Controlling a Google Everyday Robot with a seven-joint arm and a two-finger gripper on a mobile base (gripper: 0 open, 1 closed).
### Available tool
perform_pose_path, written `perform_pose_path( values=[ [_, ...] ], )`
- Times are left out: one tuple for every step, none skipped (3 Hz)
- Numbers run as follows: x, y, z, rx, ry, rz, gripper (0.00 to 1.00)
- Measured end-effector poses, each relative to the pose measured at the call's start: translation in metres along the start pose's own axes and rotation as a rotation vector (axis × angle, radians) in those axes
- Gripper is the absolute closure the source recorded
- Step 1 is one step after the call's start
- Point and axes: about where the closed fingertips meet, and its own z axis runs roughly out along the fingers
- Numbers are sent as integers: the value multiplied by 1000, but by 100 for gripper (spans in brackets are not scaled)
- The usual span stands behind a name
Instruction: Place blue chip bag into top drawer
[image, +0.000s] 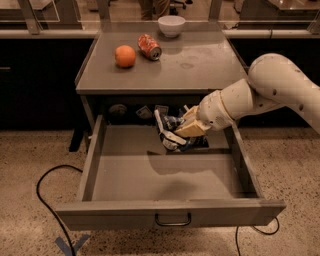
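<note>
Pincer (184, 131) clamped on blue chip bag (167, 134), held low over rear of open top drawer (165, 175); orange (125, 56), red can (149, 46), white bowl (171, 25) on tabletop (200, 60) above

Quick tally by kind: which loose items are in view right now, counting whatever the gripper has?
Orange: 1, on the table
Can: 1, red, lying beside the orange
Bowl: 1, white, at the table's back edge
Chip bag: 1, held in the gripper over the rear of the open drawer
Total: 4
</note>
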Motion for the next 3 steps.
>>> perform_pose_path(
  values=[
    [0,0,0,0,0,0,100],
    [13,6,13,44,41,39,100],
    [57,18,52,102,70,144,100]
  ],
)
